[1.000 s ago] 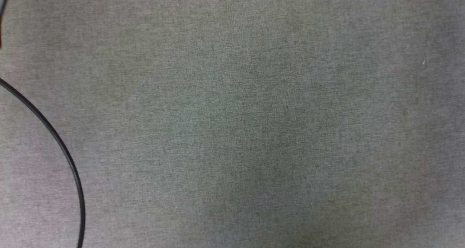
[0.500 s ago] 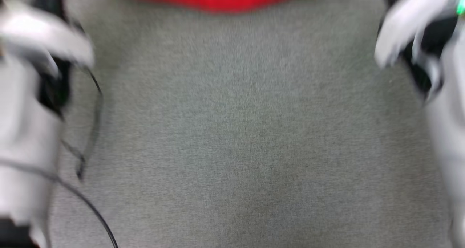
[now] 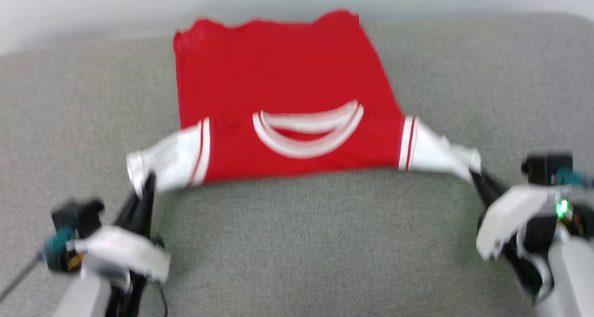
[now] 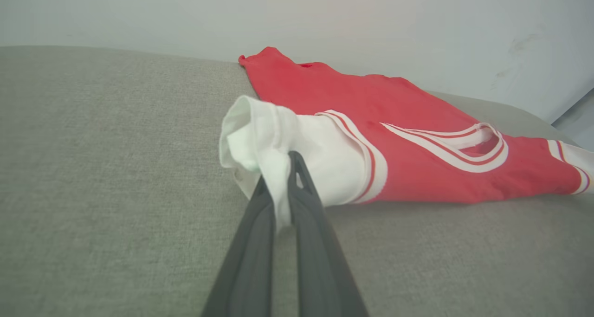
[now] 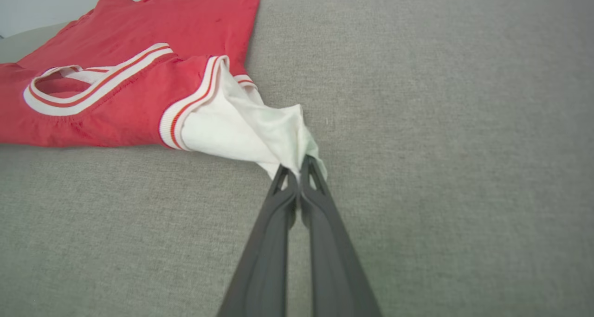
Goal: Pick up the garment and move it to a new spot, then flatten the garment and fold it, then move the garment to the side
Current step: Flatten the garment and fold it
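Garment [image 3: 283,75], one, seemingly flat on grey surface [image 3: 297,242], left tool [image 4: 284,167] pinching one sleeve [image 4: 301,143], right tool [image 5: 297,166] the other.

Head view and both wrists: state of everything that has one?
garment: spread on grey surface, collar end nearest robot, no lettering showing
left sleeve end: white, bunched, pinched and drawn outward
right sleeve end: white, bunched, pinched and drawn outward
left gripper: shut on left sleeve end
right gripper: shut on right sleeve end
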Controlling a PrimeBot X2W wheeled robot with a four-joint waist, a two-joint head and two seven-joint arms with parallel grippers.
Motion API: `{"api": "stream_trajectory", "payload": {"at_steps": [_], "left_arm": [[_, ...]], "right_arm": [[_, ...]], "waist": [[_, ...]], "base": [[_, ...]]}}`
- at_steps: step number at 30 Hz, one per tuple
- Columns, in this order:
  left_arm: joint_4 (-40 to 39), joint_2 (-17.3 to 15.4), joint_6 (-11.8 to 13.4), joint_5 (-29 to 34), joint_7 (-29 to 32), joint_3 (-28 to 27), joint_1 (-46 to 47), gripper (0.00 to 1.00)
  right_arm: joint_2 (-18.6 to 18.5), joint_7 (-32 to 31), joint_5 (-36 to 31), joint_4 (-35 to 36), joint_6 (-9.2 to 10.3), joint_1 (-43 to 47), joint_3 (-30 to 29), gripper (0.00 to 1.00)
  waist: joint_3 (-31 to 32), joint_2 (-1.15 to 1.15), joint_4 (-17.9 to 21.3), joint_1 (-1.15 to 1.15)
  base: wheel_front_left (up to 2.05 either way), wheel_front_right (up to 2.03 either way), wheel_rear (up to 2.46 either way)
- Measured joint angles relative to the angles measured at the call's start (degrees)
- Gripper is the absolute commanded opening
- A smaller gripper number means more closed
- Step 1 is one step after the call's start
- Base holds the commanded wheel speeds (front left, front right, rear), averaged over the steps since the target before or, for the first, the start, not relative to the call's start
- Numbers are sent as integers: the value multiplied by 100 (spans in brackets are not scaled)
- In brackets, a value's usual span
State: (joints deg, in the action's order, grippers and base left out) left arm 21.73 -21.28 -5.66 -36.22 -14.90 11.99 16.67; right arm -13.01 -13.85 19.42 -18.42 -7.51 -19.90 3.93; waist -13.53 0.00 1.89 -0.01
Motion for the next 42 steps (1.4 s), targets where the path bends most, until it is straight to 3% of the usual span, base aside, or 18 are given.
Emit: {"api": "stream_trajectory", "payload": {"at_steps": [5,18,19,20,21,25,33,38,42], "left_arm": [[-483,-55,138,-24,46,68,-1049,0],[-1839,-116,894,32,436,177,-2787,0],[-1914,-126,934,42,470,186,-2816,0],[-2002,-123,960,43,489,197,-2820,0],[-2082,-127,994,73,526,215,-2818,0],[-2351,-131,1049,157,631,310,-2790,0],[-2805,-33,1070,301,599,463,-2404,0],[-2964,49,1018,405,539,581,-2046,0],[-2996,147,928,489,456,699,-1749,0]], "right_arm": [[212,-211,-35,621,-1,1196,-308,0],[817,-1022,-409,1896,-1,3710,-880,0],[840,-1076,-392,1915,0,3779,-896,24],[859,-1090,-392,1933,-1,3817,-893,75],[883,-1089,-363,1954,0,3820,-887,100],[923,-782,-293,2076,0,3655,-853,100],[882,244,-276,1940,1,2447,-1216,100],[591,314,-152,1396,1,1246,-1402,100],[203,-43,-59,757,1,167,-1399,100]], "waist": [[445,0,-9,0],[1091,0,-191,-1],[1093,0,-208,-1],[1092,0,-226,0],[1090,0,-247,-1],[1024,0,-347,0],[705,0,-673,1],[331,0,-916,2],[-19,0,-1130,2]], "base": [[0,0,0],[0,0,0],[0,0,0],[0,0,0],[0,0,0],[0,0,0],[0,0,0],[0,0,0],[0,0,0]]}}
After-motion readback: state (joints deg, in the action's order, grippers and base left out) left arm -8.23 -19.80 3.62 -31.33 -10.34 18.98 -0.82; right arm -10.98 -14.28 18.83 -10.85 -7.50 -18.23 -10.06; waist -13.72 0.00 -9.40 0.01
